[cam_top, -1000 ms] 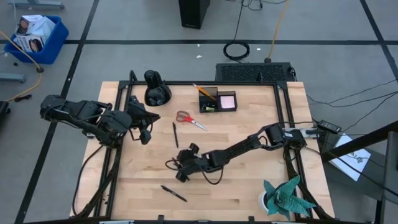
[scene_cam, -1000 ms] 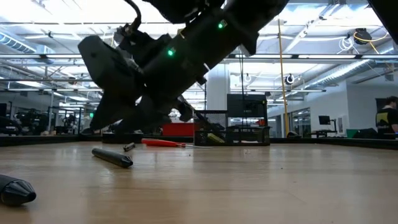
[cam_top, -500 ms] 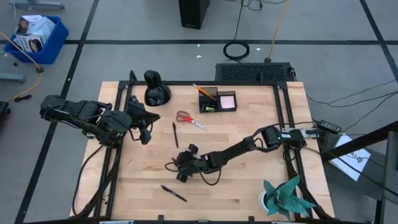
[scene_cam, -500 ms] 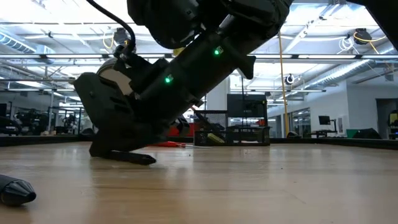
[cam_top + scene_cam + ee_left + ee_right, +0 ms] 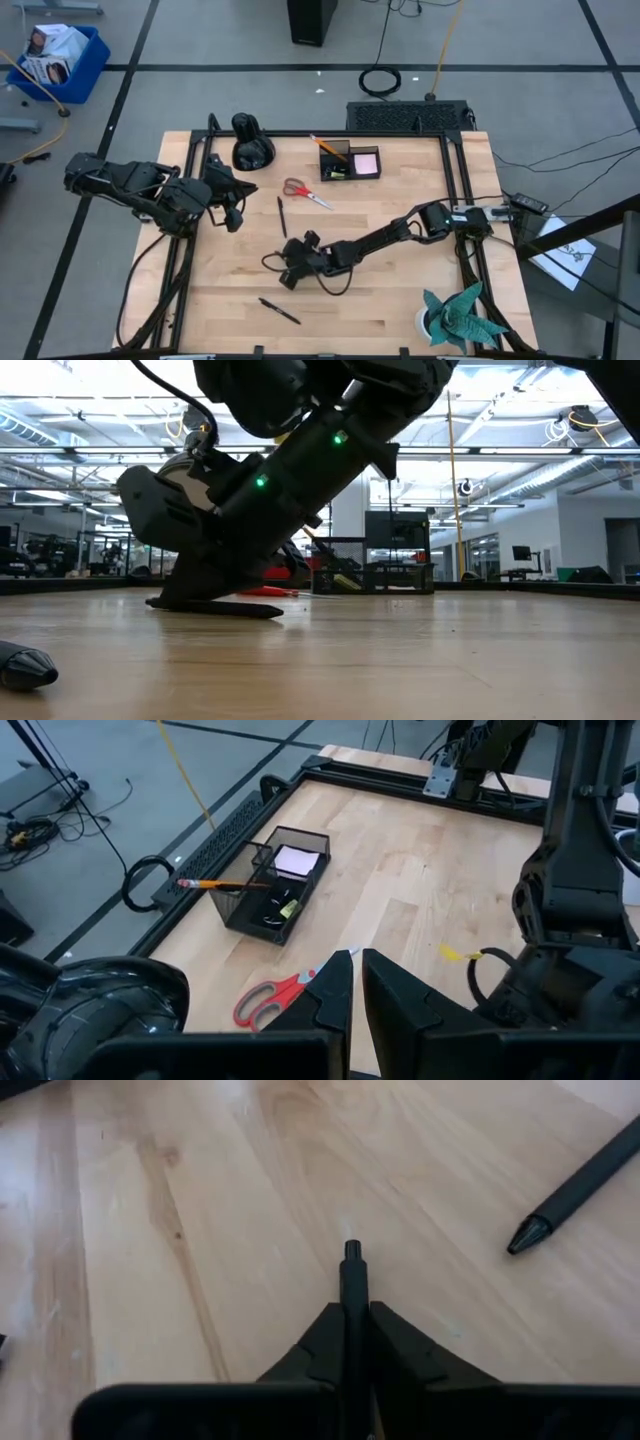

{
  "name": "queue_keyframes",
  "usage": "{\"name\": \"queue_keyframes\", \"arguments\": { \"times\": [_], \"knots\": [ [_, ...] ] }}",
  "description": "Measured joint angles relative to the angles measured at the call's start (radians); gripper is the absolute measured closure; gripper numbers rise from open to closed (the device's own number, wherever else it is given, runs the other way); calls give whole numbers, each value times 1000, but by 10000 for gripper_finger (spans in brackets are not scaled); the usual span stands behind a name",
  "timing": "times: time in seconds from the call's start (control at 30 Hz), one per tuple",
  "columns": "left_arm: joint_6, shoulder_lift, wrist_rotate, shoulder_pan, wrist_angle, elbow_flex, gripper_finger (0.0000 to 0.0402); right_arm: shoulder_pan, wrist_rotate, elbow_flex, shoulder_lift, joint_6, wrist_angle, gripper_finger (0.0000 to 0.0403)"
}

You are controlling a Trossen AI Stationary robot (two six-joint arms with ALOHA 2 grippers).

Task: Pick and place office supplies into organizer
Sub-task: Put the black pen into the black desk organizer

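On the left edge of the surface [image 5: 400, 270], your left hand [image 5: 232, 205] waits, fingers together, nothing in it.

Item: thin black pen [image 5: 352, 1295], mid-surface, pinched between the closed fingers of your right hand [image 5: 287, 274]. In the low view it lies flat on the wood under that hand; the tip pokes out past the fingertips. Handling: light, stiff, smooth-barrelled. Expect it to roll or swivel if held off-centre, so the grip looks better near the middle of the barrel than at the tip.

Item: second black pen [image 5: 279, 311], near the front edge, lying loose. Same handling.

Item: third black pen [image 5: 282, 216], between the two hands, lying loose. Same handling.

Item: red-handled scissors [image 5: 305, 192], just short of the organizer. Heavier, rigid, flat to the wood. You judge the handle loops or the pivot the surest hold; the blades are thin and slick.

Item: organizer [image 5: 349, 162], at the far edge, right of the scissors. Pencil [image 5: 215, 884] sticking out of the tall compartment; pink sticky-note pad [image 5: 366, 161] in the lower tray.

Item: teal paper plant [image 5: 460, 315], front right corner. Not for sorting.
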Motion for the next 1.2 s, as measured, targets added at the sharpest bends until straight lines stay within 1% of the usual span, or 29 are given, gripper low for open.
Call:
{"name": "queue_keyframes", "arguments": {
  "times": [0.1, 0.27, 0.6, 0.7, 1.0, 1.1, 1.2],
  "knots": [
    [2, 0, 0, 0, 0, 0, 371, 2, 37, -1, -10, -36, 47, 383],
    [3, 0, 0, 0, 0, 0, 371, 2, 42, -3, -25, -78, 104, 383],
    [2, 0, 0, 0, -1, 0, 371, 2, 52, -6, -57, -117, 92, 384],
    [2, 0, 0, 0, -1, 0, 371, 3, 80, -6, -66, -123, 101, 384],
    [2, 0, 0, 0, -2, 0, 371, 2, 84, -5, -94, -127, 108, 384],
    [-8, 0, 0, 0, 5, 0, 371, 7, 86, -5, -120, -127, 103, 384],
    [-17, -1, 8, 0, 27, 0, 371, 11, 112, -5, -168, -134, 71, 384]
  ]
}}
